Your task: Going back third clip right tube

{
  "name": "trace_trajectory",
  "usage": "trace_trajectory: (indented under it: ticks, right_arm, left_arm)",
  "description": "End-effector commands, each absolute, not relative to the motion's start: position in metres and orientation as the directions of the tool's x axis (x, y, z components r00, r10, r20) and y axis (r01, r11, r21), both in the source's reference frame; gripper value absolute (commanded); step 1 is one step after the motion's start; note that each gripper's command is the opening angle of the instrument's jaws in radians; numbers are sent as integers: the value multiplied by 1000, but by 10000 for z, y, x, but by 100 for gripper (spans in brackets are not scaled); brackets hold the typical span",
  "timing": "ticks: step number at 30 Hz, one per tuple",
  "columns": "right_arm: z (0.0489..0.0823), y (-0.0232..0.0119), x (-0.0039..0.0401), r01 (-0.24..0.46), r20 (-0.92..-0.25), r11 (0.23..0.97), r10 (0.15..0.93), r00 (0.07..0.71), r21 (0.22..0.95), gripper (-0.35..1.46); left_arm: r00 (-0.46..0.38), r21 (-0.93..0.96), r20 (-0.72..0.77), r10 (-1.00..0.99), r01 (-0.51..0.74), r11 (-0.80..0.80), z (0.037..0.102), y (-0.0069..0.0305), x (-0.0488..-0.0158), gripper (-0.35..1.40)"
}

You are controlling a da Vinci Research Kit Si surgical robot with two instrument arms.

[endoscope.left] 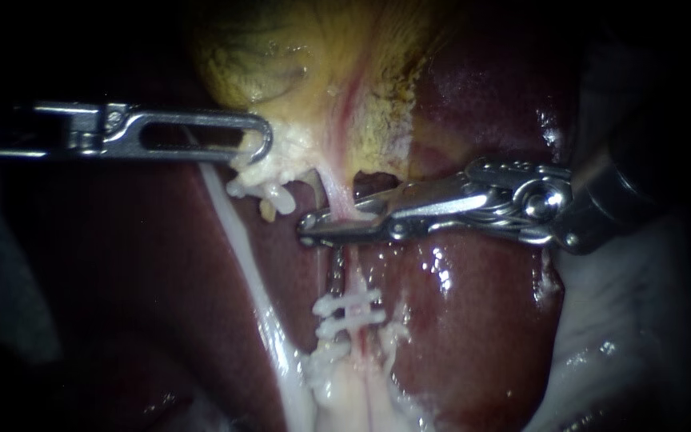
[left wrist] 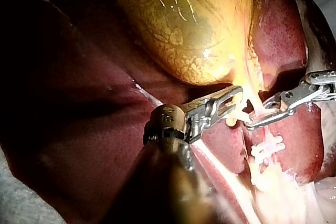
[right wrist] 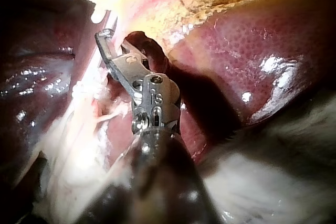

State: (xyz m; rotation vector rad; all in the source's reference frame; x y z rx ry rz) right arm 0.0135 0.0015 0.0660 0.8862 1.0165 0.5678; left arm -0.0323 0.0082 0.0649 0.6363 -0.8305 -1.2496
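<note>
Here the left instrument's end effector point(endoscope.left: 259, 146) is clenched on the pale tissue at the lower edge of the gallbladder point(endoscope.left: 297, 56). The right instrument's end effector point(endoscope.left: 325, 226) stands released, with a narrow gap in it, and the right tube point(endoscope.left: 344, 204) passes through this gap just below the gallbladder; whether a clip sits there I cannot tell. Lower on the same tube are two white clips point(endoscope.left: 351, 305), close together, over the liver point(endoscope.left: 473, 320).
</note>
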Motion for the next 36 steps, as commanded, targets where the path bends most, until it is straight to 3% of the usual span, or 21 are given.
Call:
trace_trajectory:
  ticks: [1,9,15,18,29,36]
  right_arm:
    - [660,15,135,-11,-481,539,761,434,842,-35]
    - [659,13,136,-7,-487,543,758,435,839,-35]
    - [665,-2,142,-9,-506,555,765,398,832,37]
    - [672,-10,149,-31,-532,583,760,373,812,47]
    - [677,-11,146,-5,-673,725,641,369,689,50]
    - [674,-12,129,25,-712,761,595,372,649,50]
  left_arm:
    - [102,804,192,-976,555,216,649,82,-323,-35]
    - [102,804,192,-976,555,216,649,82,-323,-35]
    - [103,804,192,-976,555,216,649,82,-323,-35]
    - [103,804,192,-976,554,216,649,82,-323,-35]
    - [103,804,192,-976,554,217,649,82,-322,-35]
    - [104,804,192,-976,553,217,649,82,-320,-35]
